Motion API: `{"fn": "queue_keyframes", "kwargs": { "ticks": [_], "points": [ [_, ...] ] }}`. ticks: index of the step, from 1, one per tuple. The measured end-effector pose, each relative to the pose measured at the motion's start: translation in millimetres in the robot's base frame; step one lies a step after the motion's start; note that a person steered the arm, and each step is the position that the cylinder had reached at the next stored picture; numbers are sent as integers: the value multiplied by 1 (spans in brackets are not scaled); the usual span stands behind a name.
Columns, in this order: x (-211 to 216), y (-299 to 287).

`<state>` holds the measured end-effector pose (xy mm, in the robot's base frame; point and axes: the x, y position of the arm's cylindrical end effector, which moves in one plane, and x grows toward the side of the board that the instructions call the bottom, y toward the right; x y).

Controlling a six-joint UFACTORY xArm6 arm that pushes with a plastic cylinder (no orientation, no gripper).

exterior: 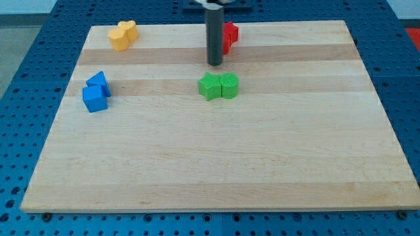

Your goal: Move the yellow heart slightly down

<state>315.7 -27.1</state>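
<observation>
Two yellow blocks sit touching at the board's top left, one lower and to the left (119, 38), the other above and to its right (130, 27). I cannot tell which of them is the heart. My dark rod comes down from the view's top centre, and my tip (215, 63) rests on the board far to the right of the yellow blocks. The tip touches no block. It stands just above the green blocks and just below and left of the red block.
A red block (230, 36) is partly hidden behind the rod. Two green blocks, a star shape (210, 86) and a rounder one (229, 85), touch near the centre. Two blue blocks, one above (98, 81) and one below (95, 99), sit at the left edge.
</observation>
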Motion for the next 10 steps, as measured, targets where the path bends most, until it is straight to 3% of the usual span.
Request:
{"fn": "queue_keyframes", "kwargs": {
  "ticks": [1, 5, 10],
  "points": [
    [-11, -40],
    [-124, -76],
    [-124, -123]
  ]
}}
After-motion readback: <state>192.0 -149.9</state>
